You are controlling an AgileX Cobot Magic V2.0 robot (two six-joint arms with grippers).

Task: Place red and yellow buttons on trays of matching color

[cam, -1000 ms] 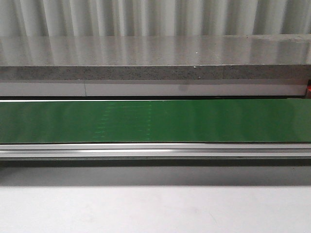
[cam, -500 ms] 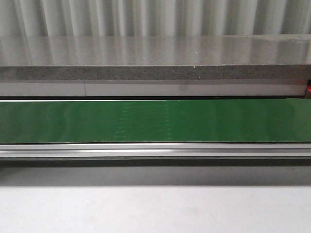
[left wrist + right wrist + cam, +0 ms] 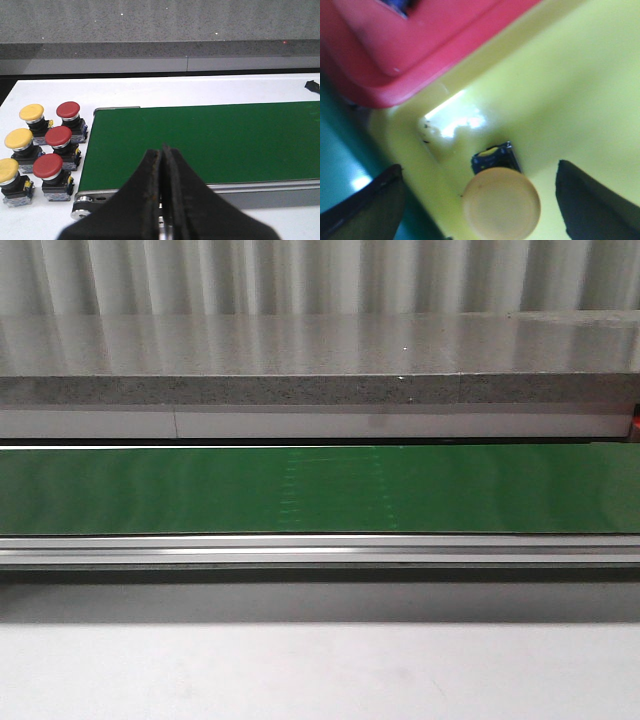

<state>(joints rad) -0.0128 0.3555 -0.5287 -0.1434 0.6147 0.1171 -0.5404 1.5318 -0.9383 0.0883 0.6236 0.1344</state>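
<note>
In the left wrist view, three red buttons (image 3: pixel 58 135) and three yellow buttons (image 3: pixel 19 138) stand in two columns on the white table, beside the end of the green belt (image 3: pixel 210 140). My left gripper (image 3: pixel 162 150) hangs shut and empty over the belt's near edge, apart from them. In the right wrist view, a yellow button (image 3: pixel 501 202) stands upright on the yellow tray (image 3: pixel 560 90). My right gripper (image 3: pixel 479 195) is open, with a finger on each side of that button and clear of it. The red tray (image 3: pixel 410 40) adjoins the yellow one.
The front view holds only the green conveyor belt (image 3: pixel 320 490), its aluminium rail (image 3: pixel 320 550) and a grey stone ledge (image 3: pixel 320 350) behind. A small black object (image 3: pixel 312 86) lies on the table beyond the belt. Green belt surface (image 3: pixel 340 165) borders the yellow tray.
A faint mark pattern on the belt in the front view has drifted to the right. Nothing else there has changed.
</note>
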